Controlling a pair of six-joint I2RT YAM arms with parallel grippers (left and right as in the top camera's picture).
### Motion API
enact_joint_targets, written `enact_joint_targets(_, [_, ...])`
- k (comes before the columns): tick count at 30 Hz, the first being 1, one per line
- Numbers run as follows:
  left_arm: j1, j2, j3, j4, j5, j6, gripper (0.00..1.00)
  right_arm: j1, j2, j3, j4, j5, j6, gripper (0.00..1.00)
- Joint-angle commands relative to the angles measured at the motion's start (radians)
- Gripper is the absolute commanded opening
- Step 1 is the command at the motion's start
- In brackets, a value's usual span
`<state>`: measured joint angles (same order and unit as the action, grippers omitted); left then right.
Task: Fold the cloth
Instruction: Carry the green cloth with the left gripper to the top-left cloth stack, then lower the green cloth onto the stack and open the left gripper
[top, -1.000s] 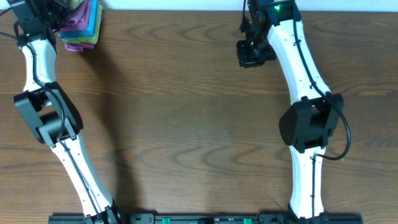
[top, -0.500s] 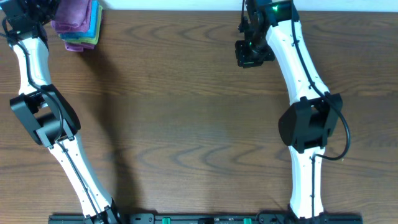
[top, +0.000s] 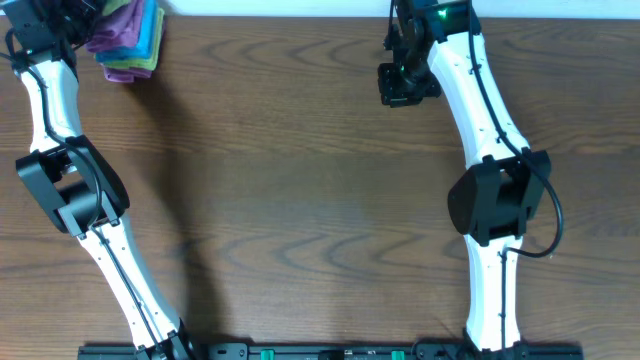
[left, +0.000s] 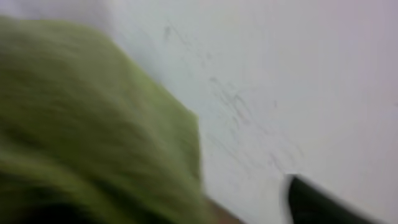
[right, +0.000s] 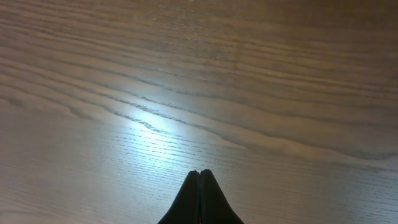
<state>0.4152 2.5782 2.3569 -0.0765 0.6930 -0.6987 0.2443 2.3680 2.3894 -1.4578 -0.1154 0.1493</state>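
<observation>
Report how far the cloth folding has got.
Done: nothing visible; no cloth lies spread on the table. In hand: the left gripper is at the stack of folded cloths in the far corner, and the green cloth fills much of its blurred wrist view; grip unclear. The right gripper is shut over bare wood. Left: probably laying it flat and folding.

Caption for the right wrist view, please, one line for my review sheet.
Shut, empty right gripper over the wood-grain table, a glare patch ahead of it.
</observation>
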Motion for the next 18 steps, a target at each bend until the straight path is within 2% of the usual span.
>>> enact_joint_targets(1, [0.000,-0.006,0.020,-0.003,0.041,0.018,0.95,0.013,-0.008,0.019,0.001,0.003,0.012,0.01])
enact_joint_targets(18, [-0.026,-0.007,0.020,-0.133,0.217,-0.023,0.95,0.013,-0.008,0.019,0.032,-0.024,0.022,0.01])
